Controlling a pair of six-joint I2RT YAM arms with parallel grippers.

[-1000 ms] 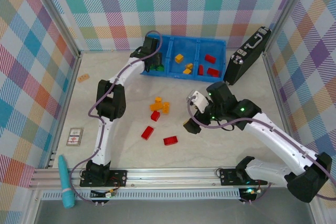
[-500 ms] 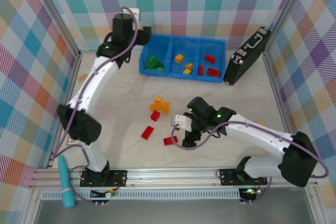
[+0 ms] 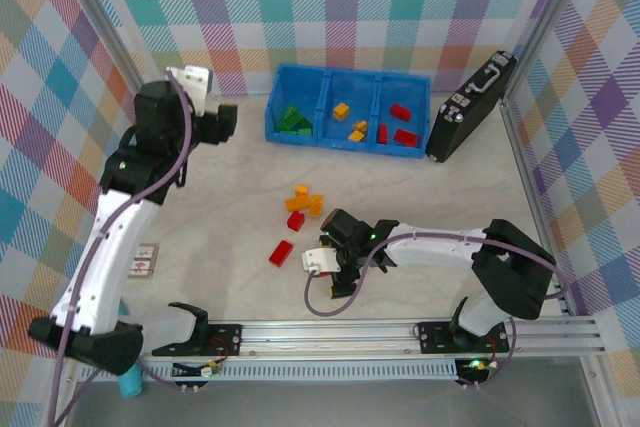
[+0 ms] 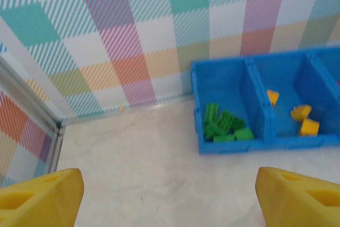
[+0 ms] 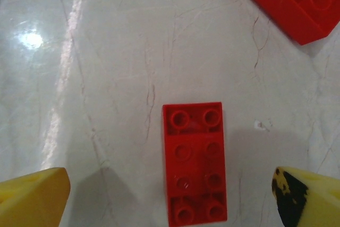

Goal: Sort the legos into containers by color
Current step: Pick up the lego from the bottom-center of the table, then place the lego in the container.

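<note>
Red lego [image 5: 195,163] lies flat on the counter [image 5: 106,78] squarely between the right fingers [image 5: 33,198], which are spread wide on either side and clear of it; a second red lego [image 5: 289,1] sits beyond them, off toward the right one. The left fingers [image 4: 40,198] are likewise spread wide and empty. Ahead of them and to the right, the blue tray [image 4: 234,147] holds green legos [image 4: 223,127] in its left compartment and yellow-orange legos [image 4: 303,120] in the next.
</note>
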